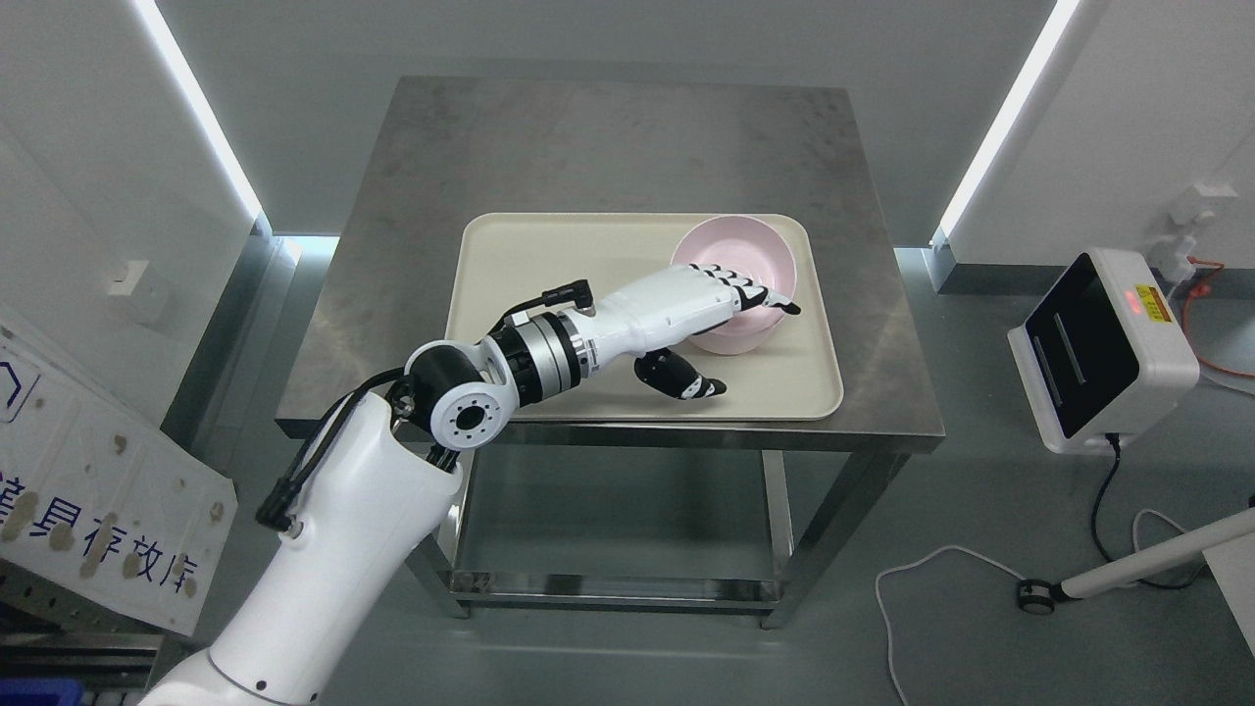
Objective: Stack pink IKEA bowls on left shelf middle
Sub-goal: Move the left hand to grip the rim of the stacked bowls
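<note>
Head view looks down on a steel table (608,147) carrying a beige tray (549,265). At the tray's right rear corner sits a pink bowl (735,255), upright, its rim facing up. The left arm comes in from the lower left and stretches across the tray, so that the left hand (701,299) lies over the bowl's near rim. Its four fingers (755,292) reach across above the bowl, while the thumb (686,382) hangs low outside, beside the near wall and apart from it; the hand is spread wide around the rim, not yet closed on it. On the floor to the right of the table stands a white device (1103,353) with a dark front panel, and a white cable (931,588) trails across the floor.
</note>
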`<state>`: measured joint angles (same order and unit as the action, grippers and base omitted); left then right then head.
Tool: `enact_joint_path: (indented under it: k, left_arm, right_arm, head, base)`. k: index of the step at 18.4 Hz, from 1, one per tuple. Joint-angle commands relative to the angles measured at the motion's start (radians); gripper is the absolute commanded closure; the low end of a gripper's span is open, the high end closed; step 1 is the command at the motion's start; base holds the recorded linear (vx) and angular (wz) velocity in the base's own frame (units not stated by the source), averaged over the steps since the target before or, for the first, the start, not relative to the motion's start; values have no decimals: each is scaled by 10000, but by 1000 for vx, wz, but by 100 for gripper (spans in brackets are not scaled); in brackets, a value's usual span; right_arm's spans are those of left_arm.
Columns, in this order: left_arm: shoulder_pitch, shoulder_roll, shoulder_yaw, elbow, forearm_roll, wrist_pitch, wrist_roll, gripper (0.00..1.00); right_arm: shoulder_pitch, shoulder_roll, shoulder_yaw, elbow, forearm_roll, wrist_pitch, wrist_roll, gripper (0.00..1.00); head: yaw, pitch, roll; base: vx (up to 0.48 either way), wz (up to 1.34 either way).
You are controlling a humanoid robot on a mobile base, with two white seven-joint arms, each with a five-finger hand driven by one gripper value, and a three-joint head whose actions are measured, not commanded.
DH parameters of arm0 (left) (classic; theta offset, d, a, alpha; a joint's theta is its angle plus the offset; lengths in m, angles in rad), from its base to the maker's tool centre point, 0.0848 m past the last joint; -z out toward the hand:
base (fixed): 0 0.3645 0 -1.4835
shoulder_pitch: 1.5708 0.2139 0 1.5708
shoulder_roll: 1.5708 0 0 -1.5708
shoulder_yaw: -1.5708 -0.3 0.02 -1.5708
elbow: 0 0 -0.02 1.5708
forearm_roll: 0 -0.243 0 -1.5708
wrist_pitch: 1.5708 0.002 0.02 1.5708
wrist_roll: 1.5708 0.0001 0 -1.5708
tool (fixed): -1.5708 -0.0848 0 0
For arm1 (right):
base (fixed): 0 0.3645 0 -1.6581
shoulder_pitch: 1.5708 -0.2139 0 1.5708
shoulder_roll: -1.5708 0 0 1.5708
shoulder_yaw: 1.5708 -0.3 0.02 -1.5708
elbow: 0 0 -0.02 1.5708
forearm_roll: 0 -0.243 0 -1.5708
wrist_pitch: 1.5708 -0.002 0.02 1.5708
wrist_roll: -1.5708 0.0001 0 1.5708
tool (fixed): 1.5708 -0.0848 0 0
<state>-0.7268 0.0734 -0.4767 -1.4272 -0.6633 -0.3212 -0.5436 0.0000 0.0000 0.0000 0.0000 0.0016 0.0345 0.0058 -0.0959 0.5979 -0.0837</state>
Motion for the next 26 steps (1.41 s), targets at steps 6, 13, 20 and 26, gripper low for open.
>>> enact_joint_path:
  k: [6, 13, 20, 26]
  left_arm:
    - [-738, -560, -342, 1292, -1388, 803, 129, 22]
    - [-785, -560, -357, 1678, -1421, 895, 113, 26]
    - [-785, -560, -341, 1678, -1421, 1231, -9, 39]
    - [-785, -560, -296, 1740, -1421, 1325, -85, 50]
  right_arm:
    - [291, -175, -107, -337, -16, 8, 3, 0]
    - [291, -175, -107, -337, -16, 8, 3, 0]
    - [291, -175, -122, -337, -16, 8, 3, 0]
    - [291, -175, -107, -337, -16, -7, 3, 0]
  head:
    - [0, 0, 0]
    - [0, 0, 0]
    - [0, 0, 0]
    - [0, 0, 0]
  base:
    - [0, 0]
    - [0, 0]
    - [0, 0]
    - [0, 0]
